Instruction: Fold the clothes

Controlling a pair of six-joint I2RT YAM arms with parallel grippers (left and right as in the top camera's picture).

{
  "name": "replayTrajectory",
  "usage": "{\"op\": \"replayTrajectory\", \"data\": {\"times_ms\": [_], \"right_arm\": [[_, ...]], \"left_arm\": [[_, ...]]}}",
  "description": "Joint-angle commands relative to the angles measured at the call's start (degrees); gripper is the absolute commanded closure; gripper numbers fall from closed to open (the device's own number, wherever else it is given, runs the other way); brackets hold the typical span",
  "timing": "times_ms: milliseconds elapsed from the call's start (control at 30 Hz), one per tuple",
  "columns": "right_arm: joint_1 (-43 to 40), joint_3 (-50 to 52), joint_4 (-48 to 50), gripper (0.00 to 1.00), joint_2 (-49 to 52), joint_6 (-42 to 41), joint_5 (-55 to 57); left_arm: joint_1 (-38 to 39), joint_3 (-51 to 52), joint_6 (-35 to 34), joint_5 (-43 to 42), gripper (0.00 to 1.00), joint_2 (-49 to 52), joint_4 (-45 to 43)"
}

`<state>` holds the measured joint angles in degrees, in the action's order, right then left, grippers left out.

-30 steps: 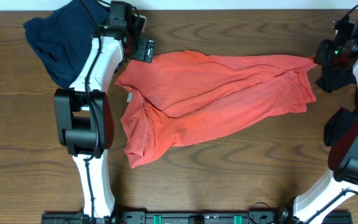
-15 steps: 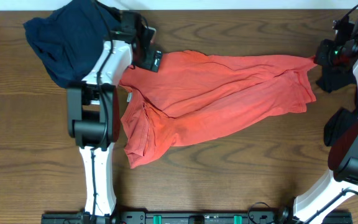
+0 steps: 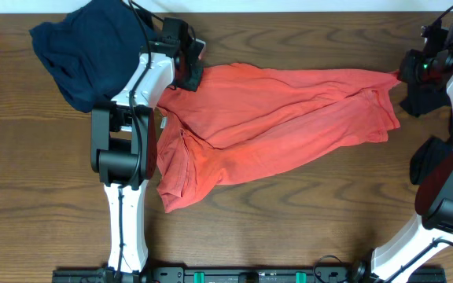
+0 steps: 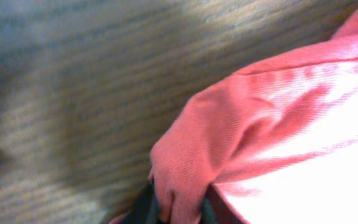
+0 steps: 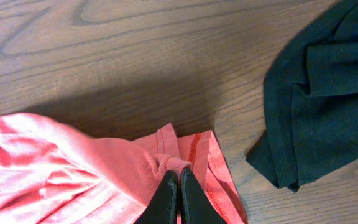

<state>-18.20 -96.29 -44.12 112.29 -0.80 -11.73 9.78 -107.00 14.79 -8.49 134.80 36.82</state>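
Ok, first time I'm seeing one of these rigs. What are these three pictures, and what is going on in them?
Two white robot arms work at a wooden table. Each ends in a two-fingered pincer. The wide picture looks straight down from above. The other two come from small cameras on the wrists, so each shows its own dark fingers at the bottom edge.

A red-orange T-shirt lies spread lengthwise across the table. A navy garment is heaped near the left arm, and a black garment lies by the right arm.

The left pincer is closed on a bunched edge at one end of the red-orange T-shirt. The right pincer pinches the hem at the opposite end.
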Motion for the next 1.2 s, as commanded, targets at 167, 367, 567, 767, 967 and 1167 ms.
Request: {"op": "replayTrajectory", "data": {"times_ms": [167, 367, 567, 767, 967, 1167], "right_arm": [[-0.11, -0.83, -0.26, 0.97, -1.44, 0.68, 1.03], [-0.11, -0.83, -0.28, 0.97, -1.44, 0.66, 1.03], [-0.11, -0.83, -0.85, 0.96, -1.44, 0.68, 1.03], [-0.11, -0.83, -0.87, 0.96, -1.44, 0.66, 1.03], [-0.11, -0.83, -0.87, 0.96, -1.44, 0.66, 1.03], [-0.13, -0.83, -0.66, 0.96, -1.44, 0.68, 1.09]], "left_arm": [[-0.2, -2.71, -6.36, 2.67, 0.94, -7.96, 17.73], [0.15, -2.64, -9.75, -3.5, 0.94, -11.34, 29.66], [1.51, 1.55, -9.75, -4.42, 0.94, -11.04, 34.38], [4.22, 3.85, -9.75, -4.42, 0.94, -11.04, 41.27], [8.13, 4.04, -8.74, -4.39, 0.44, -11.04, 45.29], [9.79, 4.02, -6.49, -4.0, 0.39, -11.04, 45.62]]}}
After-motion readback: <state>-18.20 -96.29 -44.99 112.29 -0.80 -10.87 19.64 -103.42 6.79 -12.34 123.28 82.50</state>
